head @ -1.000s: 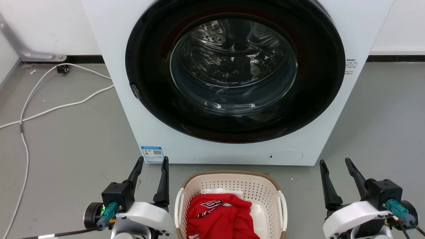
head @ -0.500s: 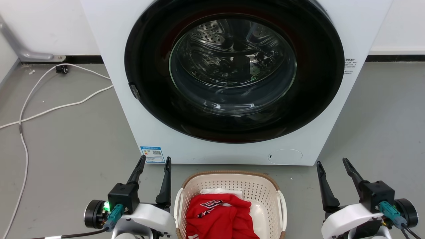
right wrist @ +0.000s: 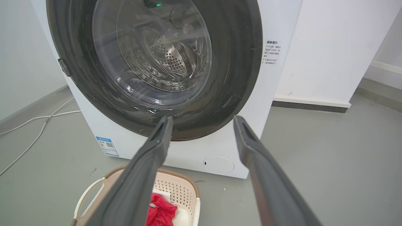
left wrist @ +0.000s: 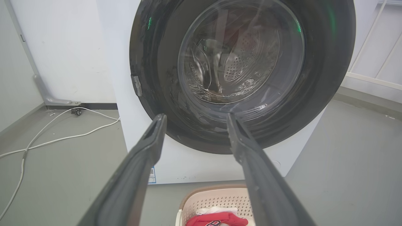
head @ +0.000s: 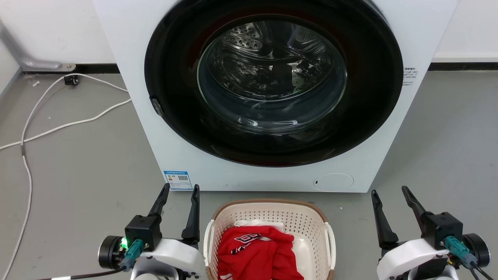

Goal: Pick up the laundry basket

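Cream perforated basket, brown-rimmed, white-handled, holds red cloth. Left gripper and right gripper flank it, fingers spread, holding nothing.

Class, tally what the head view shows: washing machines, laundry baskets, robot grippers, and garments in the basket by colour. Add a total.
washing machine: 1
laundry basket: 1
grippers: 2, left gripper and right gripper
red garment: 1
white garment: 1
Total: 6
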